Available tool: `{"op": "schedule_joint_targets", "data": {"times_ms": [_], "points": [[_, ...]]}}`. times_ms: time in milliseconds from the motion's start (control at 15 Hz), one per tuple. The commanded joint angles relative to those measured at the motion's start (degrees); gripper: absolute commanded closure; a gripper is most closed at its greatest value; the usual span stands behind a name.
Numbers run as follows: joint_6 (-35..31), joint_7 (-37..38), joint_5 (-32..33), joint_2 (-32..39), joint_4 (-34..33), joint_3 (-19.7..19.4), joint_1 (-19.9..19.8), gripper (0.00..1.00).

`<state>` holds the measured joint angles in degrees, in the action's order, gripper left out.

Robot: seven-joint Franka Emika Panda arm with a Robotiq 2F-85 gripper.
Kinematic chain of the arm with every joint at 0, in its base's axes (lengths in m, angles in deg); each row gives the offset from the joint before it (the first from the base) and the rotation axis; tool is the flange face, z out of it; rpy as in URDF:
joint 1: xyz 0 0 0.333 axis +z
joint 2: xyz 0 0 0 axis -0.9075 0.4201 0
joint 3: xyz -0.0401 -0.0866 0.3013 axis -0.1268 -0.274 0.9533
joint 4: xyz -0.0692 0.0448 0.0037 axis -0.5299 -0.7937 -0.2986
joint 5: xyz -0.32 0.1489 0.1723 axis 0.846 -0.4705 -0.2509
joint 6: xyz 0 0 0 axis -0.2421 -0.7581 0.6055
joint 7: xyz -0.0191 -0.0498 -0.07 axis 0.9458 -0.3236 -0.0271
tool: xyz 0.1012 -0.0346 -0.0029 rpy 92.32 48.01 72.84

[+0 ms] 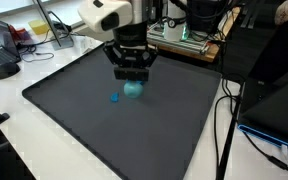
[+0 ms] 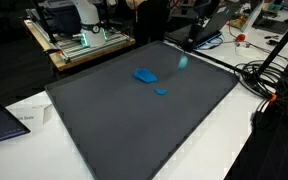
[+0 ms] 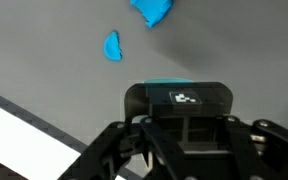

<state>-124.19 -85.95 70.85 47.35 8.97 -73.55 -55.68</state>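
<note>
**A:** Where the black two-finger gripper (image 1: 132, 74) hangs over the dark grey mat (image 1: 79, 125), what has it got hold of?

**B:** A teal rounded lump (image 1: 134, 90). The jaws are drawn in on it and stopped by it. In an exterior view the lump sits right at the fingertips, well above the mat. It does not touch the mat.

**A:** Does the wrist view bear that out?

**B:** As far as it goes. The closed fingers fill the lower middle of that view, and only a thin teal sliver peeks out past their tips. The rest of the lump is hidden behind them.

**A:** What else lies on the mat?

**B:** Two blue things. A bright blue flattened blob (image 3: 152, 10) lies at the top edge of the wrist view, well apart from the fingertips. A small blue crescent-shaped scrap (image 3: 112, 45) lies nearer the fingers and off to one side. Neither touches the other, and neither touches the gripper.

**A:** Do the exterior views show them too?

**B:** In an exterior view the scrap shows just beside the lump, a little lower in the picture, and I cannot make out the blob there. In both exterior views the mat rests on a white table (image 2: 246, 140). A wooden board (image 1: 189, 47) carrying electronics stands just past the mat's far edge, and black cables (image 1: 224, 120) trail along one side of the mat.
</note>
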Motion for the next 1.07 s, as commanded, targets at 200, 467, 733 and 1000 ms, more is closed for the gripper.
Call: {"op": "schedule_joint_targets", "data": {"times_ms": [200,467,733,1000], "points": [[-4.75,-0.05,-8.30,-13.13,14.52,0.27,-2.24,0.79],[-7.83,-0.32,-12.23,-19.84,21.82,0.13,-3.04,0.79],[-10.63,-0.36,-14.39,-25.85,28.25,-0.09,-3.14,0.79],[-12.10,0.88,-15.66,-30.81,32.92,-0.50,-2.99,0.79]]}}
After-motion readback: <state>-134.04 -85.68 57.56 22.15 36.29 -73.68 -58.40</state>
